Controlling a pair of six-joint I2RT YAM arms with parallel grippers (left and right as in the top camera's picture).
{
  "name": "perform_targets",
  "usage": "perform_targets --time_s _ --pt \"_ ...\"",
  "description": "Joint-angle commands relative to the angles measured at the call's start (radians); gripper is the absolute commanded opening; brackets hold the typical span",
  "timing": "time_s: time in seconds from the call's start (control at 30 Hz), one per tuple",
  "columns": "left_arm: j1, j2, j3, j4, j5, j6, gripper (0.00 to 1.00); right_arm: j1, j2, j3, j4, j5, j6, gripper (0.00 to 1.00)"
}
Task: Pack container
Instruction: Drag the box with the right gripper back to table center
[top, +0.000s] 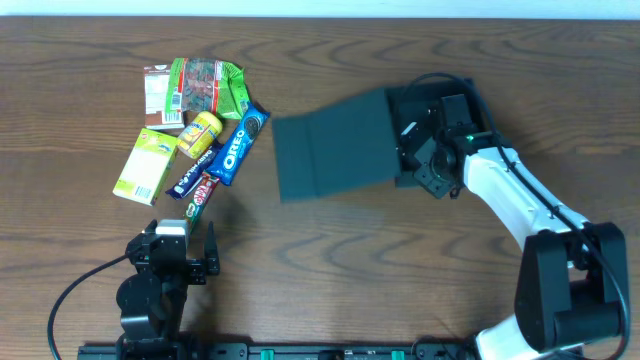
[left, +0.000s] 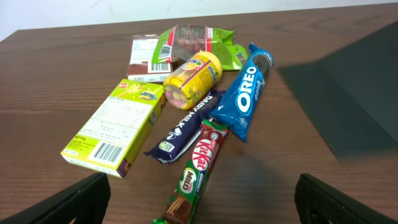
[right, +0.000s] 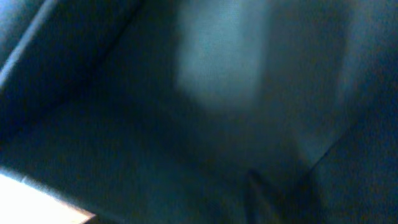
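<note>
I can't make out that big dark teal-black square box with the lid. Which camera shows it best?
The overhead view: the dark teal-black square box shows body and lid together. The left wrist view catches only part at the right edge; the right wrist view is a close dark blur.

The left arm (top: 160, 285) is mostly black, with a thin black cable (top: 70, 295) looping from it. Its fingers (left: 78, 199) are matte black slabs. The right arm (top: 515, 200) has glossy white links, black joints and a small green light (top: 469, 137).
</note>
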Motion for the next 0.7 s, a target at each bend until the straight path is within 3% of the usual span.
perform_targets --time_s 0.0,0.27,0.47,0.53,0.67 --pt "0.003 -0.006 -0.020 -0.005 0.000 -0.012 0.96 0.004 0.009 0.000 0.002 0.103 0.013 0.28" --pt "0.003 -0.006 -0.020 -0.006 0.000 -0.012 0.96 -0.001 0.009 0.000 0.001 0.166 0.082 0.17" --pt "0.003 -0.006 -0.020 -0.006 0.000 -0.012 0.96 0.048 0.009 0.000 0.003 -0.022 0.248 0.11" --pt "0.003 -0.006 -0.020 -0.006 0.000 -0.012 0.96 0.083 0.009 0.000 0.028 -0.120 0.369 0.02" --pt "0.003 -0.006 -0.020 -0.006 0.000 -0.012 0.96 0.195 0.009 0.000 0.130 -0.277 0.723 0.02"
